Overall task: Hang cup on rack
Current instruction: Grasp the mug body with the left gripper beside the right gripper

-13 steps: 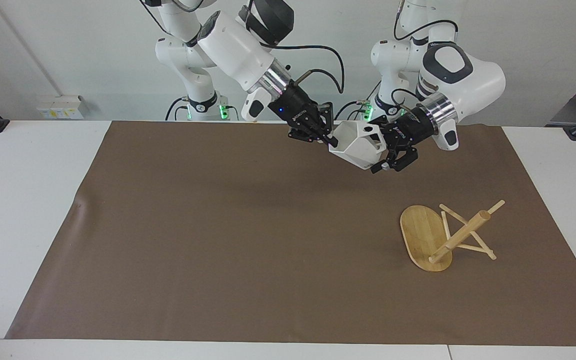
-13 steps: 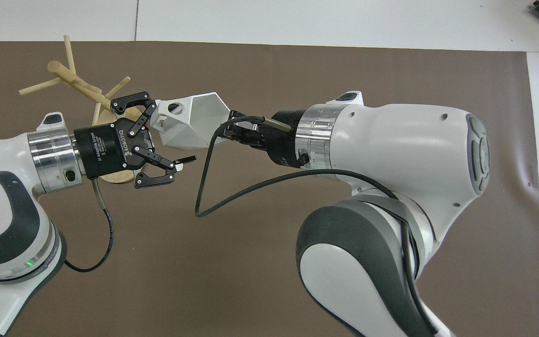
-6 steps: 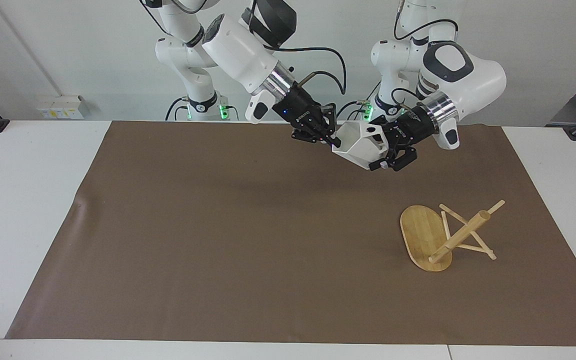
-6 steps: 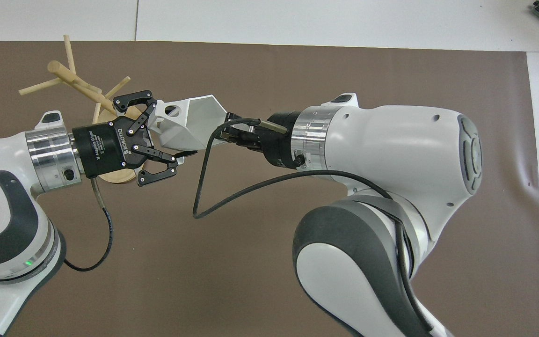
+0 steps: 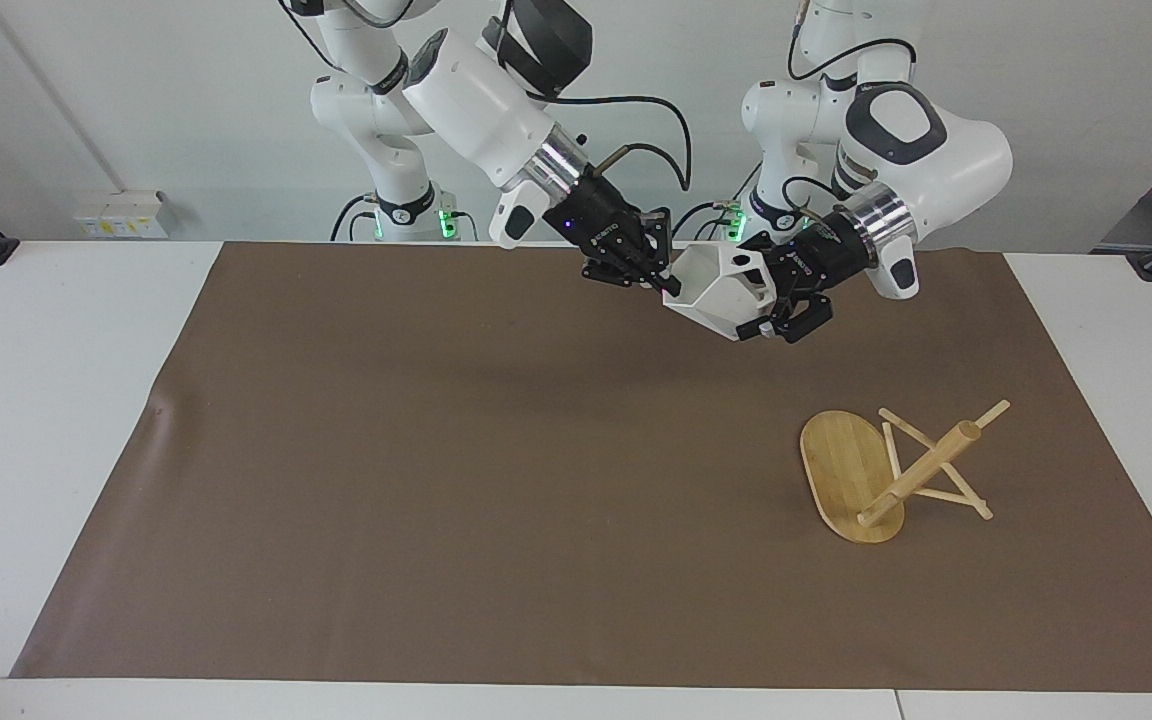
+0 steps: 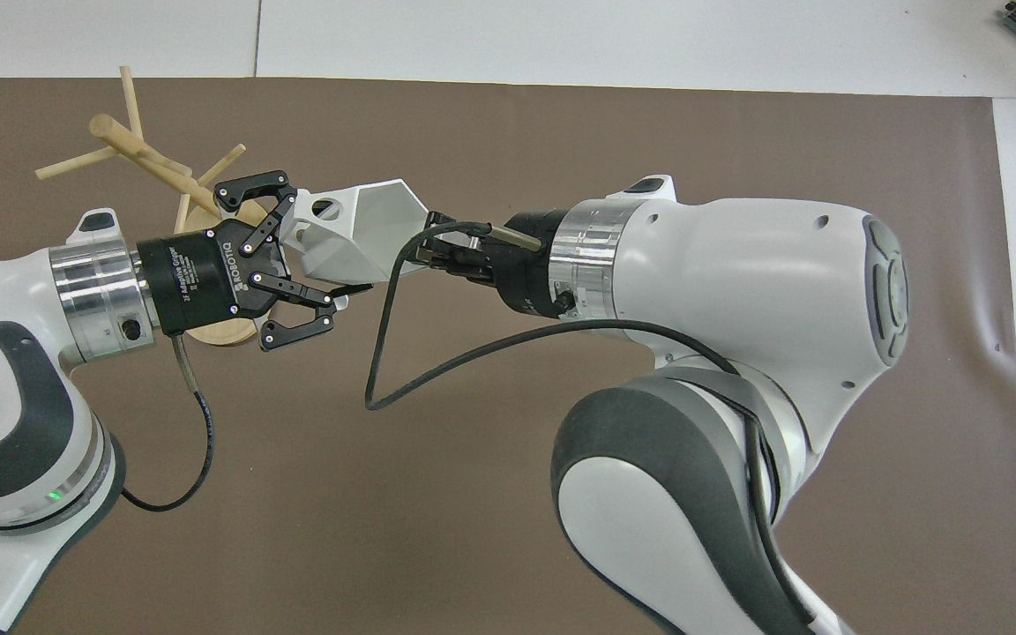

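Over the last second the left end effector [image 5: 774, 305] has narrowed from a wide spread to a hold around the tapered bottom of the cup [image 5: 721, 290]. Its fingers have barely shifted in the last half second, so I judge it clenched on the cup rather than still closing. The right end effector [image 5: 664, 280] stays clamped on the rim at the other end. The cup has barely moved.

So both arms hold the cup in the air, over the part of the brown mat [image 5: 436, 450] nearest the robots - a handover in mid-exchange. I read the next step as the right end effector letting go.

The overhead view shows what the facing view hides: the handle's round hole [image 6: 325, 208] faces up, just beside the upper left finger, and the lower finger sits under the cup's bottom. It shows the right fingers only in part, at the cup's rim.

The facing view gives the heights. The cup is well clear of the counter [image 5: 56, 400], and the rack [image 5: 921, 470] lies at about 5 o'clock from it, well apart. The rack is not upright - its base is tipped and its post slants, resting on the pegs. I expect it will need righting before any peg can take the handle.
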You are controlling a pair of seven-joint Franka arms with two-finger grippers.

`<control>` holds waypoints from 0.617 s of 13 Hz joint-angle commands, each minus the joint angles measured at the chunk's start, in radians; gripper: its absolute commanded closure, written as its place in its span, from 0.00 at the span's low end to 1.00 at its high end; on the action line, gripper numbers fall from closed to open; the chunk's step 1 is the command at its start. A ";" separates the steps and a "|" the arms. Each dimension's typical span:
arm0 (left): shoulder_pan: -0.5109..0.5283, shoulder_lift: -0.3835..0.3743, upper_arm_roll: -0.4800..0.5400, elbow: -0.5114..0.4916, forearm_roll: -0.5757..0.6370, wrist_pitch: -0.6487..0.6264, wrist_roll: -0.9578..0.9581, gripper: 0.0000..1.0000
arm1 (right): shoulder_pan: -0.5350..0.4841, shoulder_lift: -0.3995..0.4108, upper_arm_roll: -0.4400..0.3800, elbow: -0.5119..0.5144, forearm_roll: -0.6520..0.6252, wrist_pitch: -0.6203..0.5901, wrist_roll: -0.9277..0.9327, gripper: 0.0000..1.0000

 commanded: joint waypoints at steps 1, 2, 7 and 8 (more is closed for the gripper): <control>-0.015 -0.003 0.004 -0.005 0.007 0.014 -0.010 1.00 | -0.010 0.000 0.016 0.001 0.017 0.003 0.011 0.64; -0.015 -0.005 0.004 -0.005 0.007 0.011 -0.021 1.00 | -0.011 -0.002 0.013 -0.001 0.017 0.001 0.008 0.57; -0.004 -0.006 0.007 -0.009 0.009 0.011 -0.113 1.00 | -0.016 -0.006 -0.005 -0.001 0.005 -0.008 -0.033 0.36; -0.003 -0.006 0.007 -0.009 0.010 0.014 -0.114 1.00 | -0.017 -0.008 -0.015 -0.001 0.005 -0.017 -0.053 0.29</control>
